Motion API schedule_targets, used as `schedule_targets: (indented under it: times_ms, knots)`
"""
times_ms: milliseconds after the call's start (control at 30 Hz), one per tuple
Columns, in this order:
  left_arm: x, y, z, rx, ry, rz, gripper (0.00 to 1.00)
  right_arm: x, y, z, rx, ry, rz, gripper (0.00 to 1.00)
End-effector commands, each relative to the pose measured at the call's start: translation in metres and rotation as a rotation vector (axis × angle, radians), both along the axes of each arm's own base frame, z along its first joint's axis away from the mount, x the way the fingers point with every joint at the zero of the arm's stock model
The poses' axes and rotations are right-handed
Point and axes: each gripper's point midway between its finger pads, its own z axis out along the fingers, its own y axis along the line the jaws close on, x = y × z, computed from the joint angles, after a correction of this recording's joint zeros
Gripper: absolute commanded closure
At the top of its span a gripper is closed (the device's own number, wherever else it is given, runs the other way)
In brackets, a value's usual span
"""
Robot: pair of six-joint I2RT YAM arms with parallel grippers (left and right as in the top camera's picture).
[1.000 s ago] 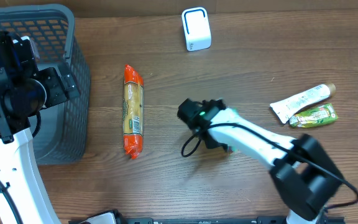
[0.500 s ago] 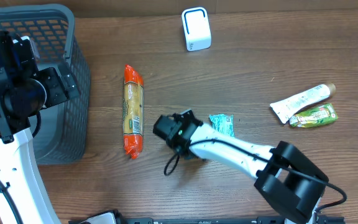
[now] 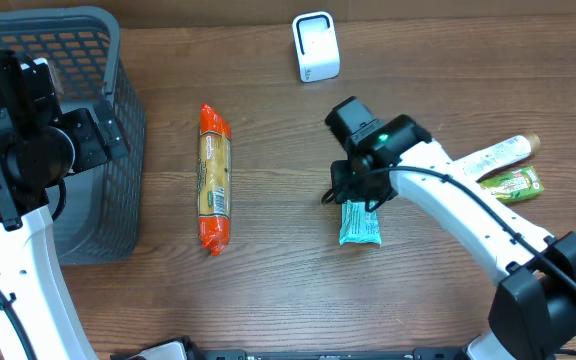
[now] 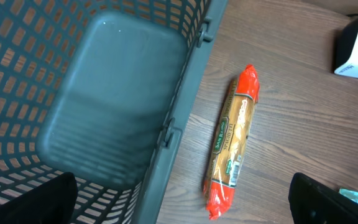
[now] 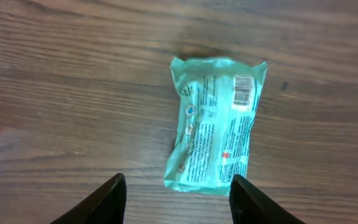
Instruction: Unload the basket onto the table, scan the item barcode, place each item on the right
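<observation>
A teal packet (image 3: 360,225) lies flat on the wooden table, its printed side up with a small barcode (image 5: 244,92) near its far end. My right gripper (image 3: 356,192) hovers open right over it. In the right wrist view the packet (image 5: 216,124) lies just beyond the black fingertips (image 5: 114,199), and nothing is between them. The white scanner (image 3: 316,47) stands at the back of the table. My left gripper (image 4: 185,202) is wide open over the rim of the grey basket (image 4: 185,118), holding nothing.
A long orange and yellow packet (image 3: 214,178) lies left of centre, close to the basket (image 3: 118,120). A white tube (image 3: 488,160) and a green pouch (image 3: 506,185) lie at the right edge.
My right arm swung left, then back to the right and away from me, and its jaws opened. The teal packet still lies where it was. The left arm is still.
</observation>
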Motion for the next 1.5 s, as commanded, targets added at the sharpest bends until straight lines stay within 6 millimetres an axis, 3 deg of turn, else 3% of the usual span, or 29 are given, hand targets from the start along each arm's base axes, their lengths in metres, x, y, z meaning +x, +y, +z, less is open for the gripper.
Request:
schedule_targets:
  times_ms: [0,200,300,600,733,1000,1200,1333,1467]
  knots:
    - [0.003,0.000,-0.003,-0.012,0.005,0.002,0.00,-0.018,-0.004,-0.019,0.041,0.088,0.020,0.44]
    - [0.003,0.000,-0.003,-0.012,0.005,0.002,0.00,-0.042,-0.014,-0.054,0.028,0.167,0.013,0.43]
    - [0.003,0.000,-0.003,-0.012,0.005,0.002,0.00,-0.050,-0.002,-0.059,0.075,0.187,0.037,0.47]
    - [0.003,0.000,-0.003,-0.012,0.005,0.002,0.00,-0.064,0.043,-0.057,0.137,0.137,0.168,0.47]
    - [0.003,0.000,-0.003,-0.012,0.005,0.002,0.00,-0.064,0.047,-0.065,0.121,0.133,0.185,0.47]
    - [0.003,0.000,-0.003,-0.012,0.005,0.002,0.00,-0.060,0.027,-0.081,0.027,0.156,0.149,0.47]
    - [0.003,0.000,-0.003,-0.012,0.005,0.002,0.00,-0.045,-0.009,-0.081,0.005,0.196,0.029,0.47]
    - [0.004,0.000,-0.003,-0.012,0.005,0.001,0.00,-0.022,-0.042,-0.082,-0.024,0.167,-0.072,0.47]
    - [0.003,-0.001,-0.003,-0.012,0.005,0.001,0.00,0.014,-0.058,-0.081,0.023,0.070,-0.113,0.46]
